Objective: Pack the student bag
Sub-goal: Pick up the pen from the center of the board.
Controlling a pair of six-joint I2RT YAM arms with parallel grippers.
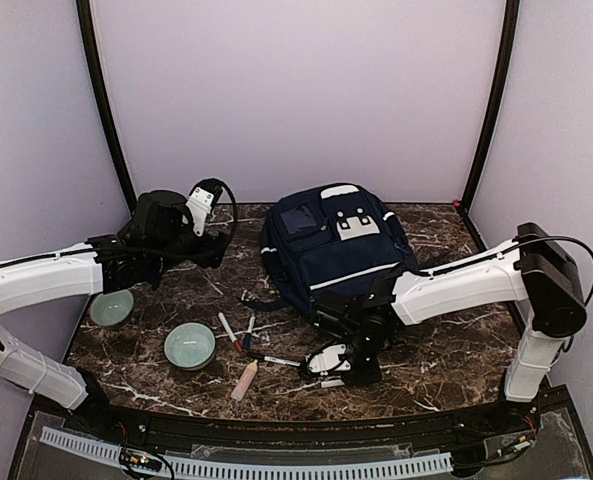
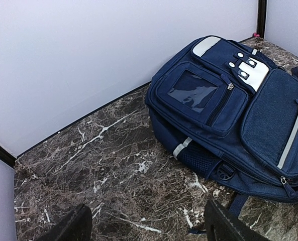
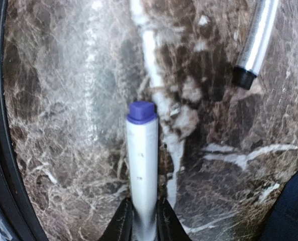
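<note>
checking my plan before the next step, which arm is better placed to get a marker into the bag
Right. The right gripper is shut on a marker, just beside the student bag. The left gripper is open and holds nothing, over the table.

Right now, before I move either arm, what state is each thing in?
student bag: lying front up, visible pockets zipped shut.
left gripper: jaws open, empty.
right gripper: jaws shut on the marker.
marker: capped, held by its tail end.
near bowl: upright, empty.
left bowl: upright, partly hidden.
loose pens: lying flat, unpacked.
pale tube: lying on its side.
</note>
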